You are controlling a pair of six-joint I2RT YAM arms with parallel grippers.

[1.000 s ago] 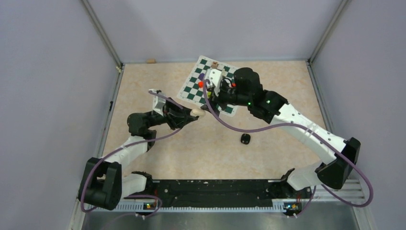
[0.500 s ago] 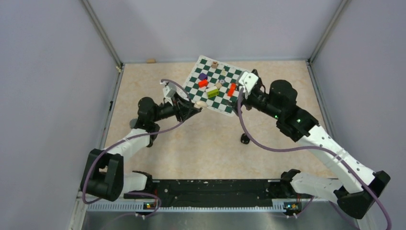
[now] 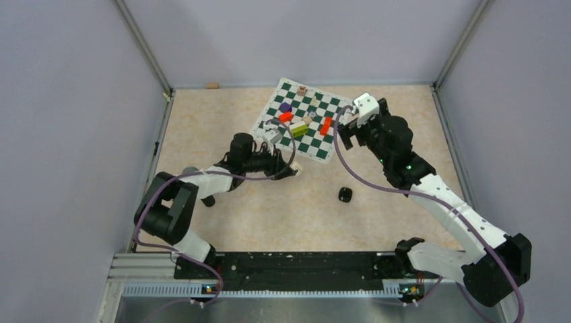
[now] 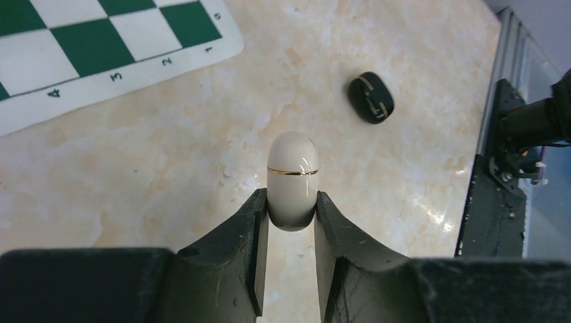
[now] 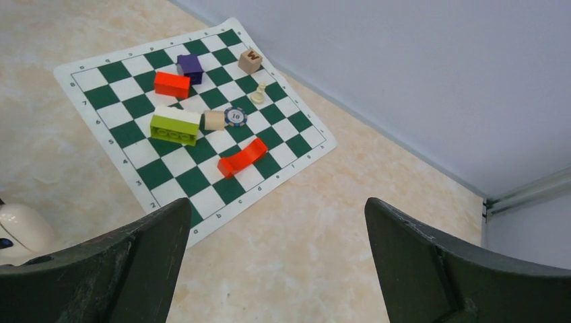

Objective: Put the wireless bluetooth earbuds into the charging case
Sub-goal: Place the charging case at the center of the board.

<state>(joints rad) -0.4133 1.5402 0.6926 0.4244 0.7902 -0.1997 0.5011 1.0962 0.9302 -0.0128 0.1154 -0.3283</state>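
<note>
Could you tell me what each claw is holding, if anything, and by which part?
The left claw pinches a white pod by its near end, below the gold band; the right claw is open and empty.

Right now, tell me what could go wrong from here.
1. The left gripper pinches only the end of a smooth cream pod; it could slip out.
2. The black charging case lies untouched on the table, and no earbuds show, so the wrong item may be in hand.

Bright, even overhead light, soft shadows; glare spots on the glossy tabletop [image 4: 431, 208] and white pod [image 4: 292, 176], focus sharp.
</note>
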